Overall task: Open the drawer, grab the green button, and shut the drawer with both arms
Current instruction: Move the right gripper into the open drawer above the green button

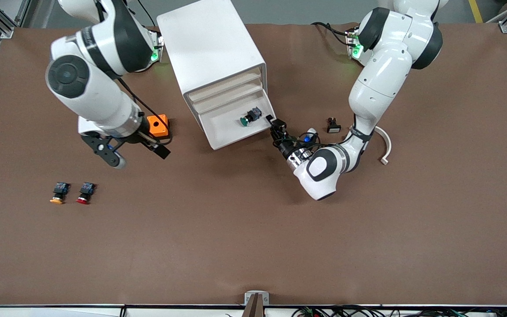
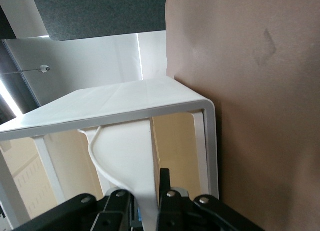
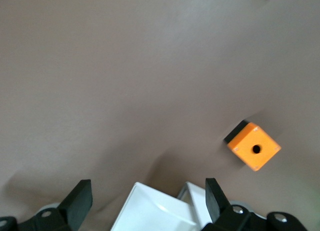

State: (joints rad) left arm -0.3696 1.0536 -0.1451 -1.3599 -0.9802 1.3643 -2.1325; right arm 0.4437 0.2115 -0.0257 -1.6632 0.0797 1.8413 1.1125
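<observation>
The lowest drawer of the white cabinet stands pulled out. In it lies the green-capped button, close to the left arm's side of the tray. My left gripper is at the drawer's front corner, shut on its thin white wall, which runs between the fingers. My right gripper hangs open over the table beside the orange box, nothing between its fingers; a corner of the drawer shows past them.
An orange box sits toward the right arm's end, next to the cabinet. A yellow-capped button and a red-capped one lie nearer the camera. A small black-and-white button and a curved white strip lie by the left arm.
</observation>
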